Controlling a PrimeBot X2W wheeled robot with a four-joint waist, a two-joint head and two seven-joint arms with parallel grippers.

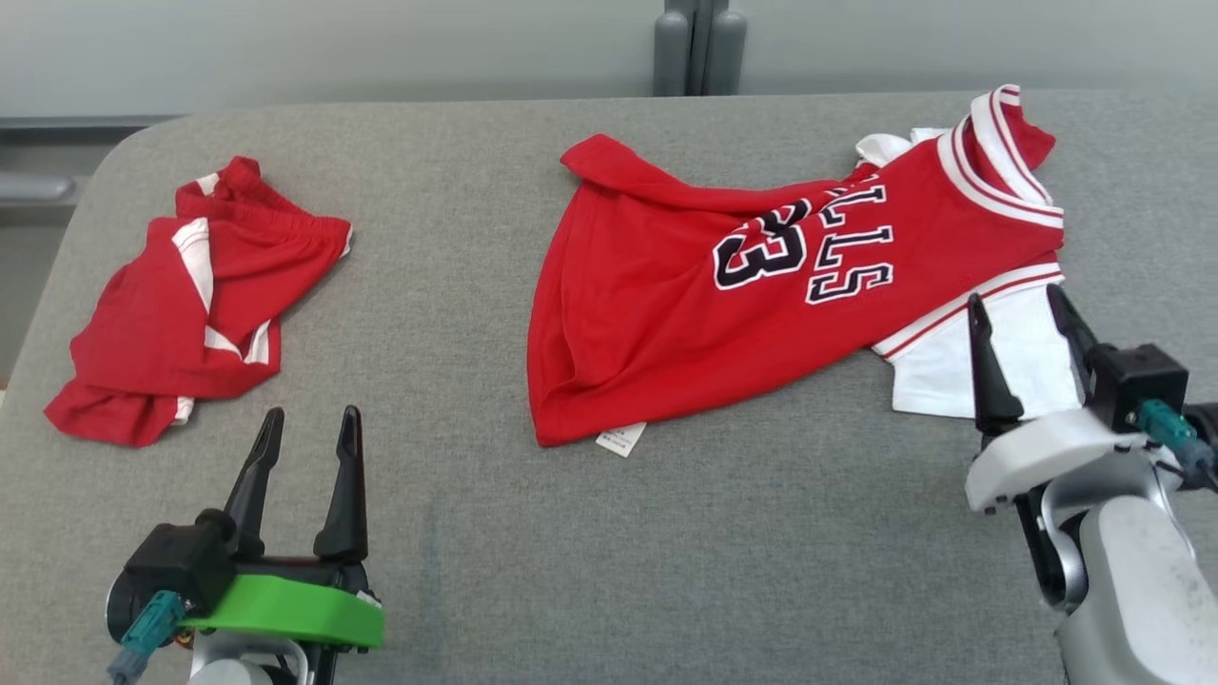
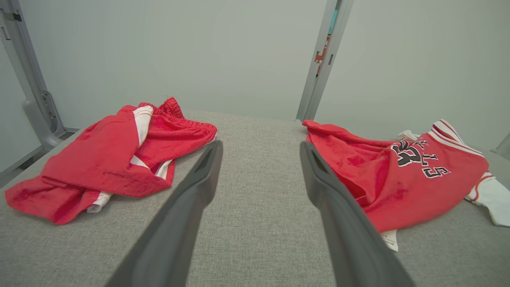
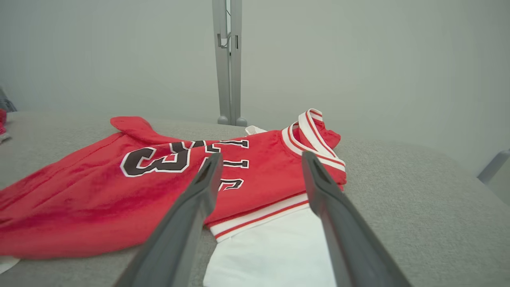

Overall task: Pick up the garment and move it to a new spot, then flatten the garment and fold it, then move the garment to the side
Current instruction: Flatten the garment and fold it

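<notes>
Jersey [image 1: 742, 285] lies crumpled on the right half of the desk [image 1: 666, 571]. Long axis runs left to right: hem toward centre, collar far right. Your right fingers [image 1: 988, 371] stand apart and empty, tips at its white sleeve; the body lies ahead and to their left. This arm is nearer. Left fingers [image 1: 344, 495] also apart, nearer the red shorts [image 1: 190, 304]. Grey fabric surface, pale wall, grey post [image 1: 699, 48] behind.
</notes>
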